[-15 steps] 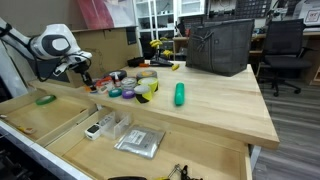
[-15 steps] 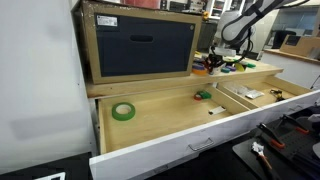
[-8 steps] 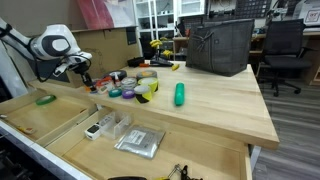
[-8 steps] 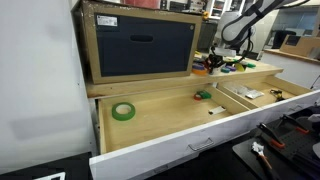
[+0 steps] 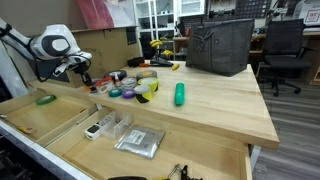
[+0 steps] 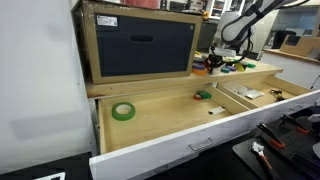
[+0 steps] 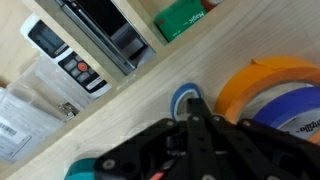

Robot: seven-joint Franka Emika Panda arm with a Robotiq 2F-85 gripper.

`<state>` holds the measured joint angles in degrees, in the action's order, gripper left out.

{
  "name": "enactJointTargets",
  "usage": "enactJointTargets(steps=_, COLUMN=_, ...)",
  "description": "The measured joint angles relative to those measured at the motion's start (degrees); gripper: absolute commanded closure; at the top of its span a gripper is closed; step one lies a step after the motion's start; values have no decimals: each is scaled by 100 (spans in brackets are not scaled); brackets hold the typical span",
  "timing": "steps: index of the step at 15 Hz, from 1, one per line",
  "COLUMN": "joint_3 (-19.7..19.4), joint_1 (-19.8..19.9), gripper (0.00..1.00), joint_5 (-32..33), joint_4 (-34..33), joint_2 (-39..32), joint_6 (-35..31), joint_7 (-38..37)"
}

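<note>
The gripper [image 5: 86, 78] hangs low over the tabletop [image 5: 222, 112], right at the edge above the open drawer [image 5: 60, 118] and near the corner where the tape rolls are clustered. In the wrist view its fingertips [image 7: 190, 108] are drawn together, tips just at a small blue ring [image 7: 181, 95]; I cannot tell whether they pinch it. An orange tape roll [image 7: 262, 78] and a blue tape roll [image 7: 298, 118] lie just beside the ring. A green cylinder [image 5: 180, 94] lies well apart, toward the tabletop's middle.

Arm [image 5: 52, 46] bent low, gripper [image 7: 190, 108] jaws closed together.
</note>
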<state>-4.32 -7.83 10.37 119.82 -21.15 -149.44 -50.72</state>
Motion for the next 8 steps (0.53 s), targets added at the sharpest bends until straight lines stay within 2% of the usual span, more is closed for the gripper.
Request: enactJointTargets(steps=8, joint_3=4, joint_1=-33, gripper=100, joint_5=0, joint_4=5, joint_2=4, joint_6=-1, joint_7=0)
